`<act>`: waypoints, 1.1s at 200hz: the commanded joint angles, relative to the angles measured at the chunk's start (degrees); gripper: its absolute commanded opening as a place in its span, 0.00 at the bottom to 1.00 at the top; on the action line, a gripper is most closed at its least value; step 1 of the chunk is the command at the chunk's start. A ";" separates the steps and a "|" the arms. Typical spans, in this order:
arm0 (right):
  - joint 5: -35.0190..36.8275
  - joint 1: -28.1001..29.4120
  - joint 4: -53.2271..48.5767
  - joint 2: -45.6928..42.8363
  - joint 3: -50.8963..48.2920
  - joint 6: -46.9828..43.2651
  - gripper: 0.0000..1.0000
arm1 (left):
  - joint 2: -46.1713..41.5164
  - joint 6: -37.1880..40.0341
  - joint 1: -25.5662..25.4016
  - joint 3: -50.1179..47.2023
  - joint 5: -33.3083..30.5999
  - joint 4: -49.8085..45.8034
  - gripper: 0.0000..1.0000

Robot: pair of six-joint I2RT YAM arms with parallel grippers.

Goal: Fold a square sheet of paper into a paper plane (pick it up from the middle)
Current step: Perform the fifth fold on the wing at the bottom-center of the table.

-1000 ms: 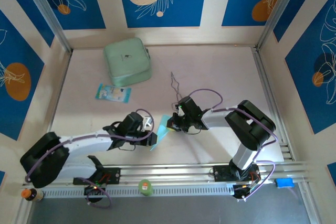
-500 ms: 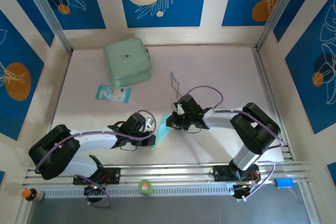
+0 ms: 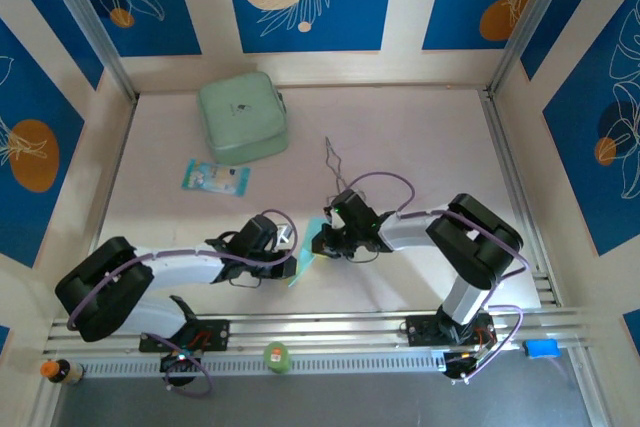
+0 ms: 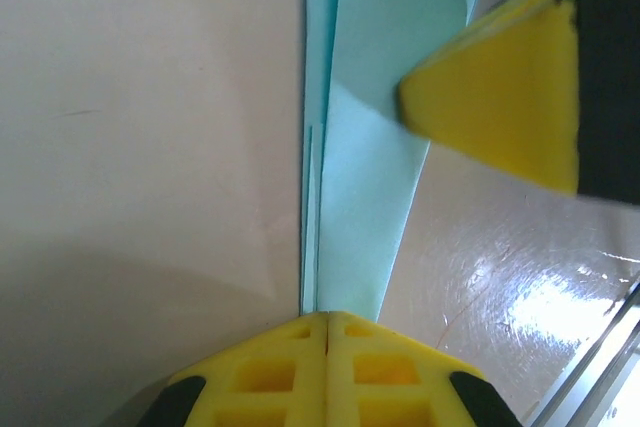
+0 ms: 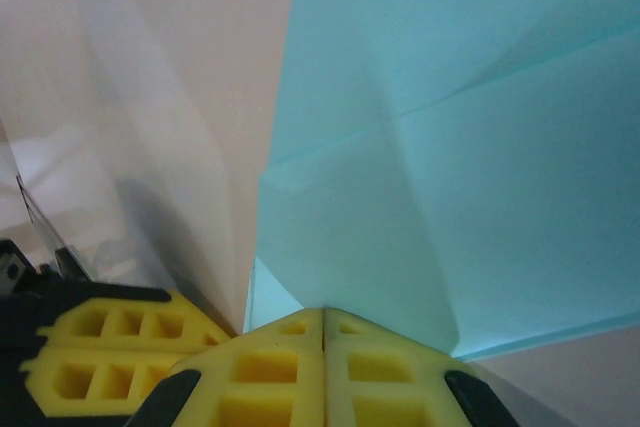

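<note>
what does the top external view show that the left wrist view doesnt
Top external: the mint-green case, printed packet and metal tongs. Left wrist: close up, the left gripper shut on the cyan paper's layered folded edge. Shared: the paper, the right gripper by its right edge, and the table.

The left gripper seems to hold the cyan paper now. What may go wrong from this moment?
1. The left gripper is shut on the cyan paper and the closed right gripper slides over it, close by; pressing too hard may tear it or let it slip out.
2. The left wrist view shows several layer edges at the pinch; they may shift and spoil the crease.
</note>
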 commanded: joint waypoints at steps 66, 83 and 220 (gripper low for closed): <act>0.35 -7.12 -0.17 -1.20 -0.39 -0.22 0.06 | 3.09 -0.40 0.29 -2.88 -0.88 -3.40 0.00; -1.15 -7.45 0.15 -2.59 -0.25 -1.48 0.07 | 2.60 -0.61 0.36 -3.05 -0.89 -3.24 0.00; -0.20 -17.87 -4.62 -10.20 -1.09 -3.33 0.11 | -0.57 -2.97 -0.27 -3.93 -0.28 -0.62 0.00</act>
